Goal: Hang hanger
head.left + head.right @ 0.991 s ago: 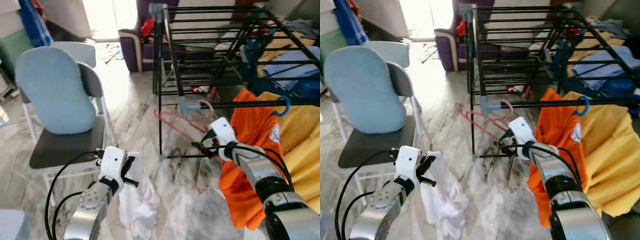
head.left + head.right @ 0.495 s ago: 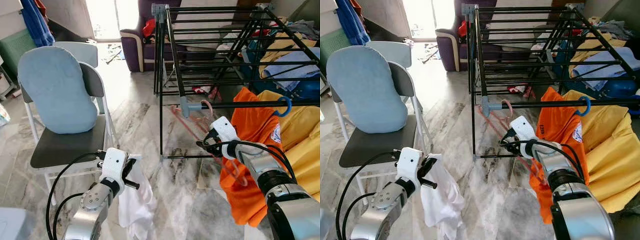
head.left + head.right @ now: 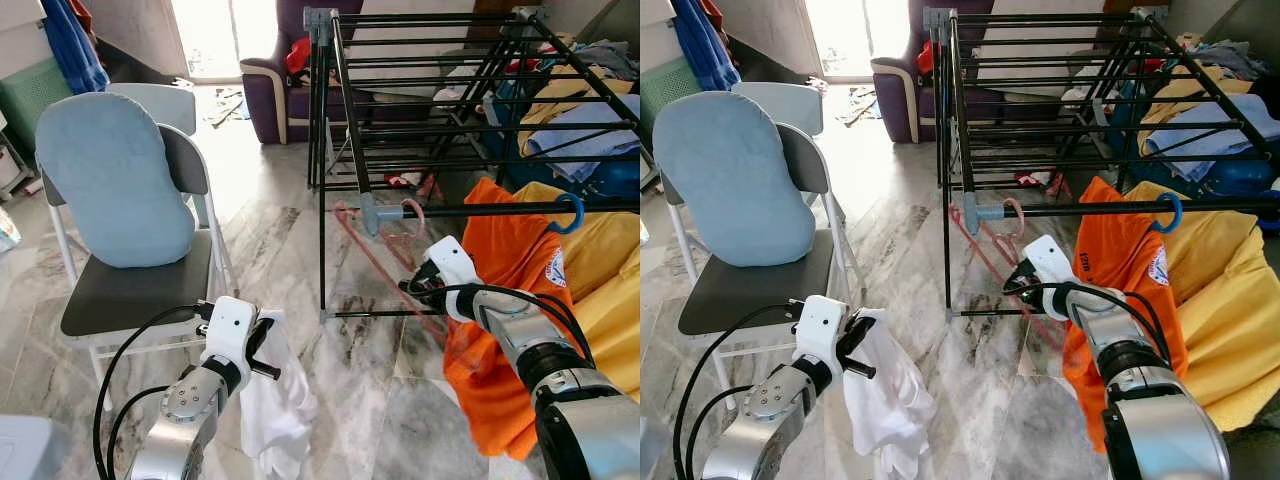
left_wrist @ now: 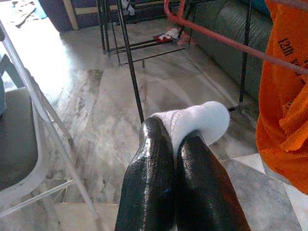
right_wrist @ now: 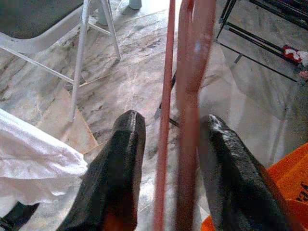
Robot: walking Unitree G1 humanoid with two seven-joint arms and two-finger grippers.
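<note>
Right gripper [image 3: 408, 288] is parted around the slim pink plastic hanger [image 3: 385, 260], whose hook sits on the black metal drying rack [image 3: 345, 90] rail at 12 o'clock. Left gripper [image 4: 175, 159] is clamped on a white cloth [image 3: 270, 400]. Risk — hanger slips off. Orange garment [image 3: 510, 310] print partly readable.
</note>
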